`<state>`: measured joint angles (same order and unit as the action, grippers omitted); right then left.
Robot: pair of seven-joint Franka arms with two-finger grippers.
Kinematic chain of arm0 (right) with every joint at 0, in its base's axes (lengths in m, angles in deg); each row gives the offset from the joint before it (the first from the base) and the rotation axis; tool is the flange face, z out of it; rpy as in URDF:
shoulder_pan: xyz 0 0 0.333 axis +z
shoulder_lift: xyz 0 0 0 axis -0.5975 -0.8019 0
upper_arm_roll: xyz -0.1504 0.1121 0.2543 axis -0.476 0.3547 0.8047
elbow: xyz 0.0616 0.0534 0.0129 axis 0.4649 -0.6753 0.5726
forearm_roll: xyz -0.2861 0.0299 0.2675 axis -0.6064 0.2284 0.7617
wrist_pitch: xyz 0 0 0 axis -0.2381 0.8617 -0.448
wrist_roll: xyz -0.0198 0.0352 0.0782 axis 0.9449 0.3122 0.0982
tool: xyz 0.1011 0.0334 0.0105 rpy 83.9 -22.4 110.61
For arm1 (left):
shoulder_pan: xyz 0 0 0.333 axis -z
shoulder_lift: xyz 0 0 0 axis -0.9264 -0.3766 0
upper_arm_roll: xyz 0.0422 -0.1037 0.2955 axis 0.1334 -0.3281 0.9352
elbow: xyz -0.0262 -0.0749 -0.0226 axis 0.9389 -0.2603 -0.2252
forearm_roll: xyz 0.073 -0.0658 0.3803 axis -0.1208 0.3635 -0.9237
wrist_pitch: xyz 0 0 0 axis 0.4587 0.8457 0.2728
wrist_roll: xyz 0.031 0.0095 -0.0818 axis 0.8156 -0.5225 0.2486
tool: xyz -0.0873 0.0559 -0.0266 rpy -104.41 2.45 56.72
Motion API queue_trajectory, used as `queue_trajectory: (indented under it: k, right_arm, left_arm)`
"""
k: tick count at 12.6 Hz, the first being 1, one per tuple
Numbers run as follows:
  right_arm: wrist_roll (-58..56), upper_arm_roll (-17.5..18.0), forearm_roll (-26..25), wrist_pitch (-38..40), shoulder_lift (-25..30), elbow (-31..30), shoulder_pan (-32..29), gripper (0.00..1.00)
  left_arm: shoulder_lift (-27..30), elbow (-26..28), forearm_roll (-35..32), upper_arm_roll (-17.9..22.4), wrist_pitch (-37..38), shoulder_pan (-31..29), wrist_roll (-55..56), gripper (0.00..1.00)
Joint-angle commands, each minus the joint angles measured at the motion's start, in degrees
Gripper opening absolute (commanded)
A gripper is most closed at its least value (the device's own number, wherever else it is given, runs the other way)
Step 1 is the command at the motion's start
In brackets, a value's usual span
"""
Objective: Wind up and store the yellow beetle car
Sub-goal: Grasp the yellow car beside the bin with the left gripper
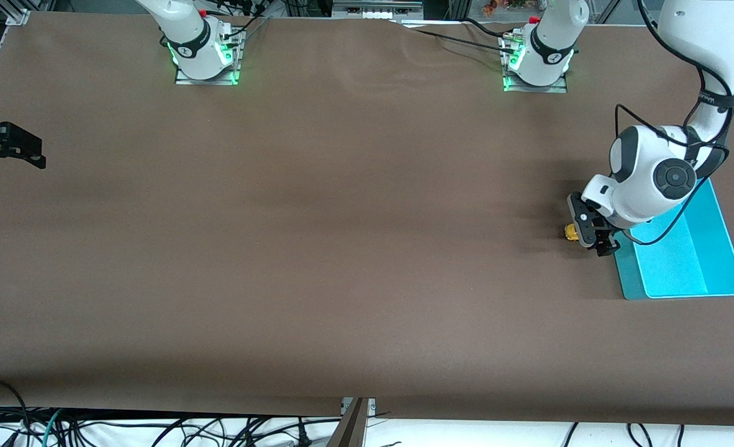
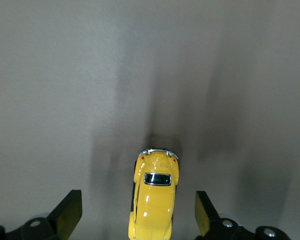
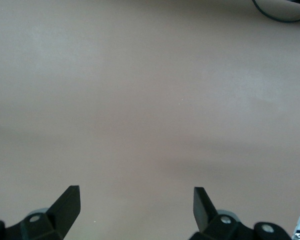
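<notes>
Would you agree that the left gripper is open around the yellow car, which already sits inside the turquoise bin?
Not quite: the left wrist view shows the car on the bare table between the open left gripper fingers; the front view shows it beside the bin, not inside.

The brown table (image 1: 317, 236) carries a yellow beetle car (image 1: 570, 232) near the left arm's end; just beside it, a turquoise bin (image 1: 684, 261) lies against that end's edge.
</notes>
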<state>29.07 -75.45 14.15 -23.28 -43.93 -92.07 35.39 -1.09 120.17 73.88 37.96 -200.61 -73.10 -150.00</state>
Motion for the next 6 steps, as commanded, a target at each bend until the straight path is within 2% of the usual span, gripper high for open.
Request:
queue_trajectory:
  k: [1, 6]
  right_arm:
    - [1.2, 0.0, 1.0, -0.3, 0.9, -1.7, 0.1, 1.00]
    - [1.3, 0.2, 1.1, -0.5, 0.4, -1.3, 0.0, 1.00]
  left_arm:
    - [-2.8, -0.5, -1.0, 0.9, -1.7, -0.7, -2.9, 0.99]
    - [-4.8, -0.2, -1.4, 0.9, -3.2, -2.2, -2.8, 0.99]
